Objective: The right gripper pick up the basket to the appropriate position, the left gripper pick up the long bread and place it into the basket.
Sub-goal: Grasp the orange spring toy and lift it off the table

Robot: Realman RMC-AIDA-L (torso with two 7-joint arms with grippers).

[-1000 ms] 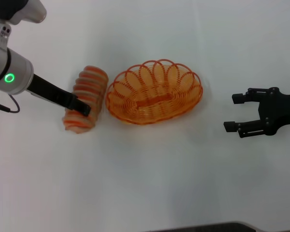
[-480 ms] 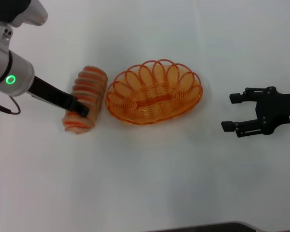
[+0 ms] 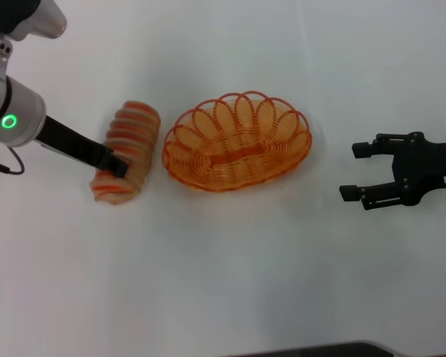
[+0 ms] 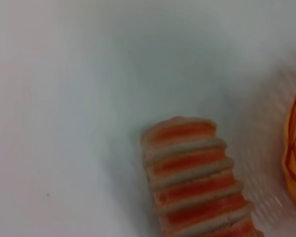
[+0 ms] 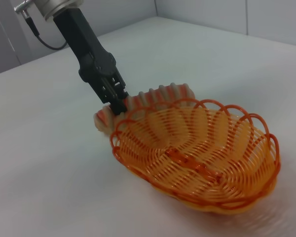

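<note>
The long bread (image 3: 136, 130) lies on the white table just left of the orange wire basket (image 3: 208, 160). My left gripper (image 3: 117, 166) is closed around the bread's near half. The right wrist view shows the left gripper (image 5: 117, 103) pinching the bread (image 5: 158, 94) right behind the basket (image 5: 197, 158). The left wrist view shows the ribbed bread (image 4: 197, 187) close up. My right gripper (image 3: 353, 172) is open and empty, to the right of the basket and apart from it.
The white table (image 3: 230, 282) spreads on all sides. A dark edge (image 3: 320, 349) runs along the table's near side.
My left gripper and the bread have shifted slightly to the left, away from the basket. The right gripper has edged a little left. The basket has not moved.
</note>
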